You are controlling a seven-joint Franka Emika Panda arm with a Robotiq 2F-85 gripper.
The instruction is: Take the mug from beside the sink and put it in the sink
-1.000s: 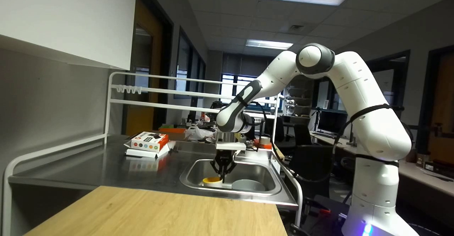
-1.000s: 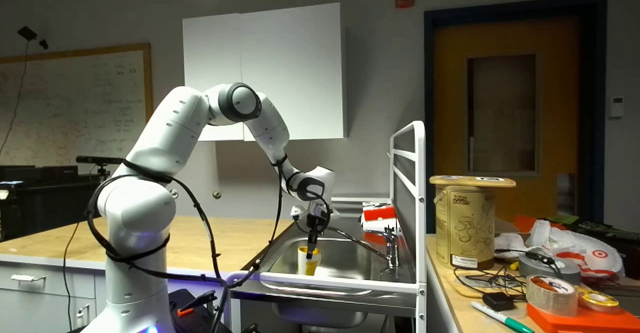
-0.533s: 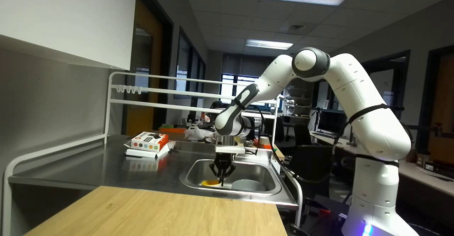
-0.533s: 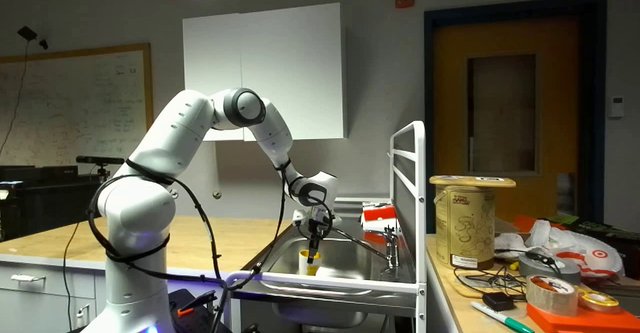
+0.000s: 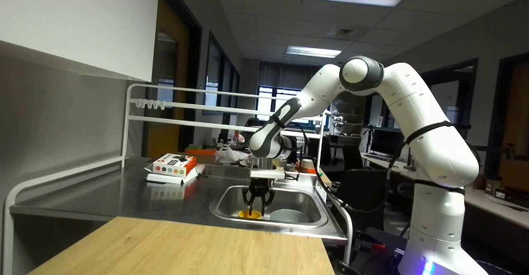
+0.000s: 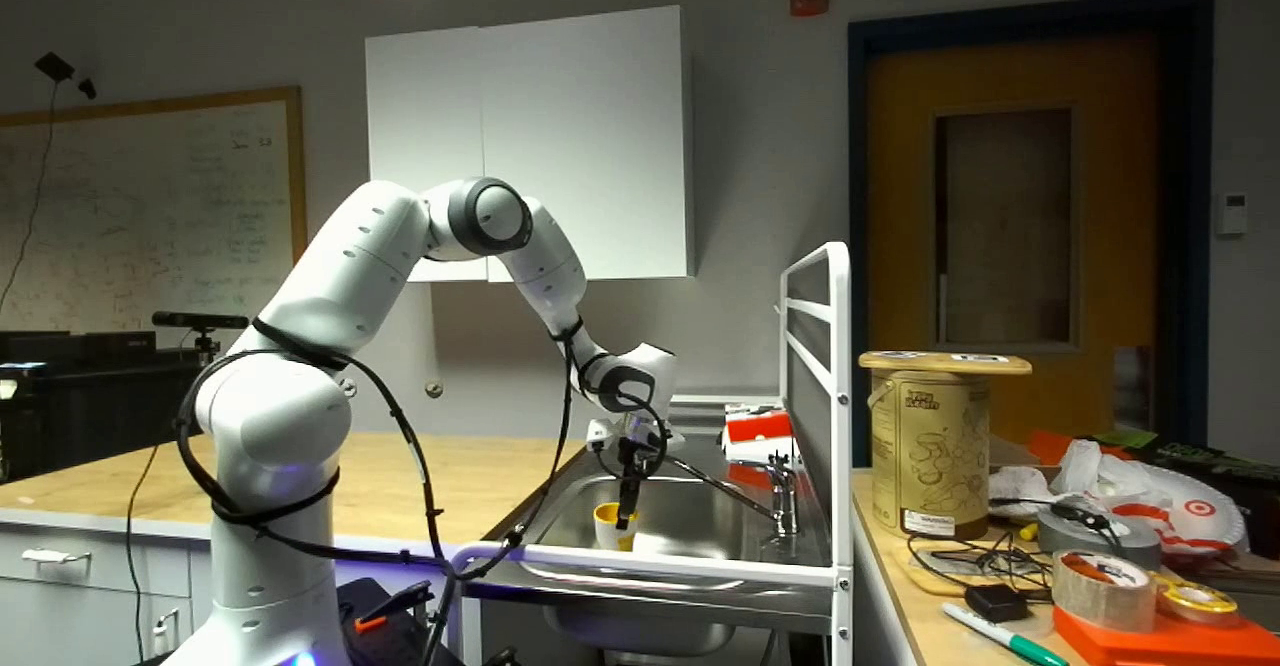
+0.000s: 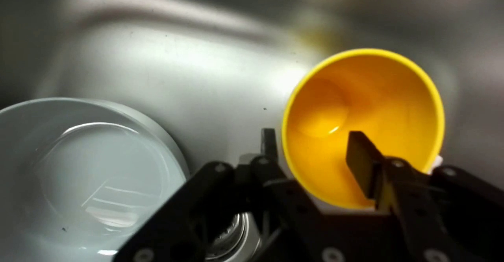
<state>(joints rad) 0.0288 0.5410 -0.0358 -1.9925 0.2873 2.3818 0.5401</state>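
Observation:
The mug [image 5: 249,214] is white outside and yellow inside. It stands in the metal sink [image 5: 303,200], near one side of the basin. In an exterior view the mug [image 6: 606,524] looks slightly tilted. In the wrist view I look down into the mug [image 7: 334,96]. My gripper [image 7: 313,136] is open around the near part of its rim: one finger is inside the mug, the other just outside the wall, with a gap between the fingers. The gripper also shows over the sink in both exterior views [image 5: 256,209] [image 6: 626,521]. The mug's handle is mostly hidden.
A pale bowl [image 5: 289,216] sits in the sink beside the mug, and in the wrist view the bowl [image 7: 98,163] lies left of the fingers. A faucet [image 6: 783,496] stands at the sink's edge. A white rack rail [image 6: 650,561] runs along the counter, which holds a box [image 5: 174,165].
The arm has lowered with the mug deeper into the sink. Then the fingers have spread apart and let go of the mug, which has shifted slightly.

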